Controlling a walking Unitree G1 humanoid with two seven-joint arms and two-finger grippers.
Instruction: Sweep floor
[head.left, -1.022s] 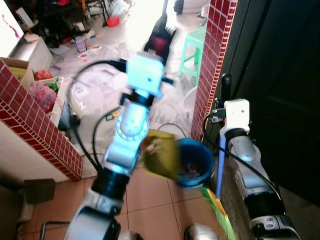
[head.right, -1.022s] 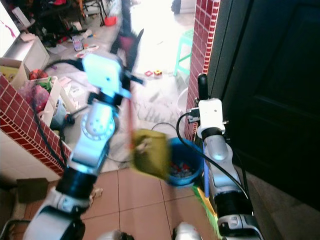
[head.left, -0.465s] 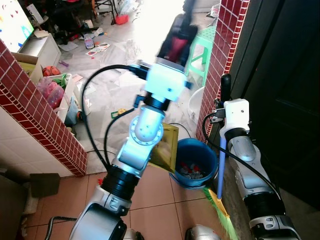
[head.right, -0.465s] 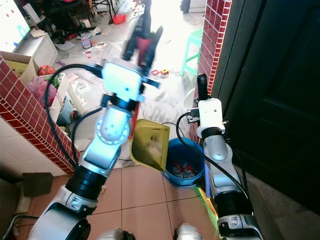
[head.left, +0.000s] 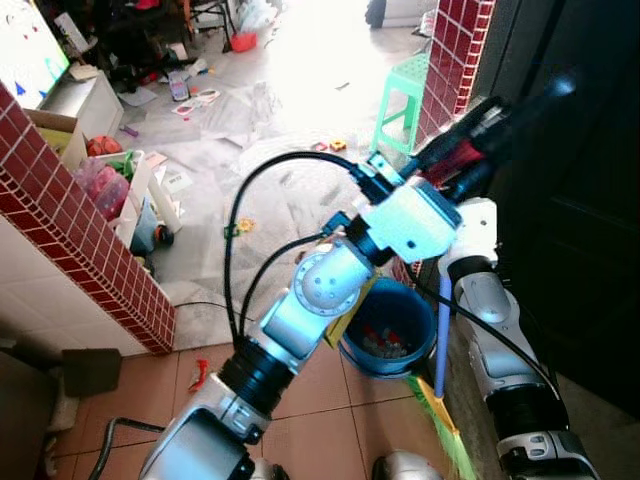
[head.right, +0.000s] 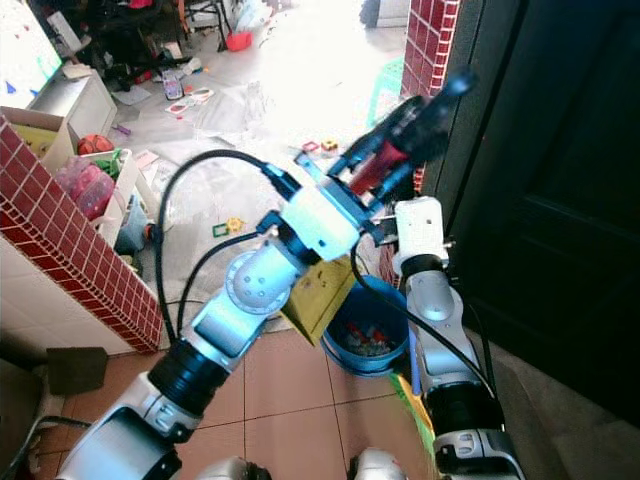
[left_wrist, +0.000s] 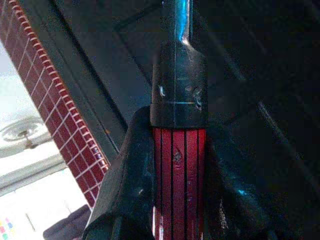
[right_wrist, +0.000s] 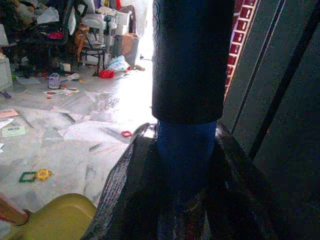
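Both sets of jaws are clamped: the left gripper has its black fingers pressed against either side of the dustpan handle, a red ribbed shaft with a black cap; the right gripper is closed around the broom handle, a blue pole with a dark grip sleeve above the fingers. The left arm reaches up and across toward the dark door, with the handle end raised in front of the door at the red brick pillar; the yellow dustpan hangs behind that arm, tilted, just beside and above the rim of the blue bucket. The bucket stands on the terracotta tile floor at the foot of the pillar and contains small mixed debris. The right arm stands near the door, holding the broom upright; the blue pole runs down beside the bucket to green and yellow bristles on the tiles. Beyond the tiled threshold, a pale floor is strewn with papers and small toys; a green plastic stool stands near the pillar; a low brick wall runs along the robot's left.
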